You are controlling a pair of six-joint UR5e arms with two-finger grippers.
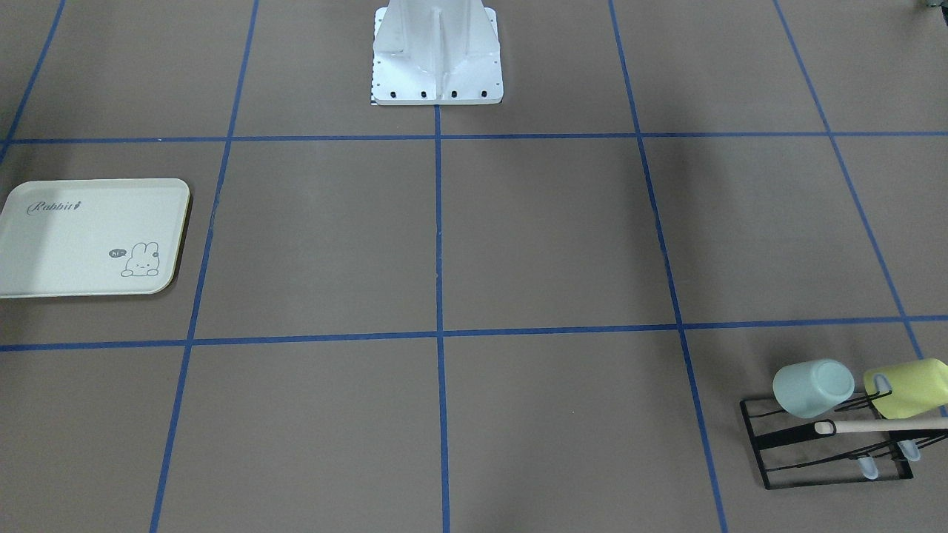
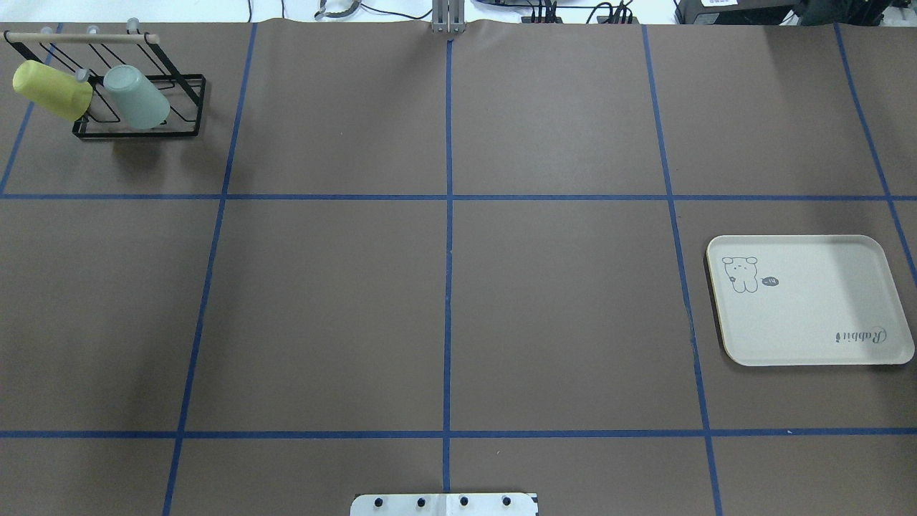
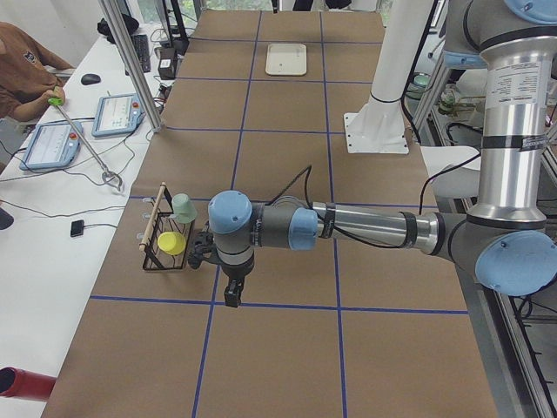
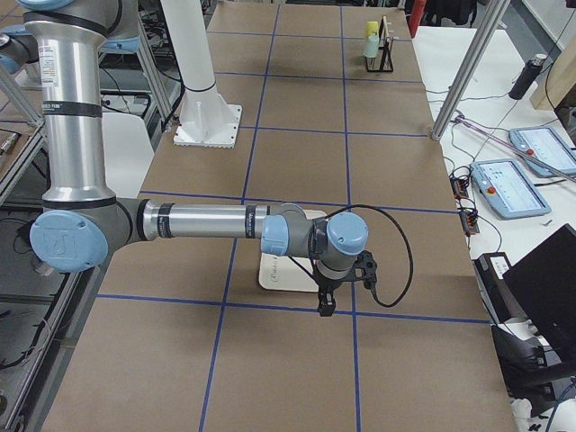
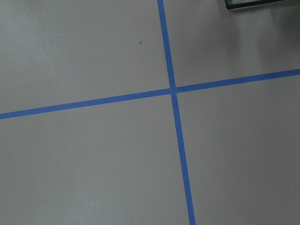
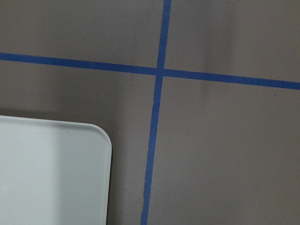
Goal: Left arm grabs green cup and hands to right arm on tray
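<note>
The green cup (image 1: 813,387) hangs tilted on a black wire rack (image 1: 764,452), beside a yellow-green cup (image 1: 907,387); it also shows in the overhead view (image 2: 136,97). The cream tray (image 2: 809,315) lies flat on the other side of the table with nothing on it. The left gripper (image 3: 233,296) shows only in the left side view, pointing down above the table next to the rack; I cannot tell if it is open or shut. The right gripper (image 4: 326,309) shows only in the right side view, pointing down over the tray's edge (image 4: 274,281); I cannot tell its state.
The table is brown with a grid of blue tape lines. The robot's white base (image 1: 437,55) stands at the middle of the robot's side. The rack has a wooden bar (image 2: 79,36) on top. An operator (image 3: 22,74) and tablets sit at a side bench.
</note>
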